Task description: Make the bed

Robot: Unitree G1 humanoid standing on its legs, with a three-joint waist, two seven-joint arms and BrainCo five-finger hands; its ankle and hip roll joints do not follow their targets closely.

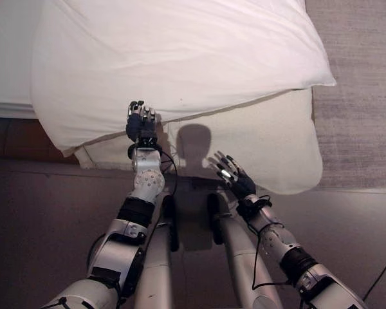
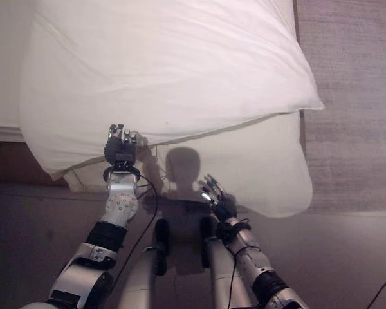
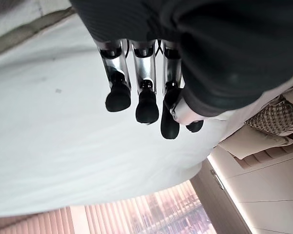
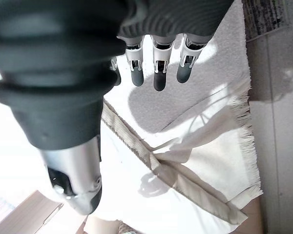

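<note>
Just past the left hand (image 1: 141, 123) fingertips: white duvet (image 1: 180, 58) edge over the cream sheet (image 1: 270, 141) | left hand still nearly closed, right hand open, holding nothing; right hand (image 1: 230, 172) below the corner | step: likely straightening | next: grip the hem.

White duvet (image 1: 180, 58) over cream, beige-banded blanket (image 1: 270, 141); grey carpet (image 1: 360, 116)

White duvet (image 1: 180, 58) cut off at top edge; bed's far side beyond view
</note>
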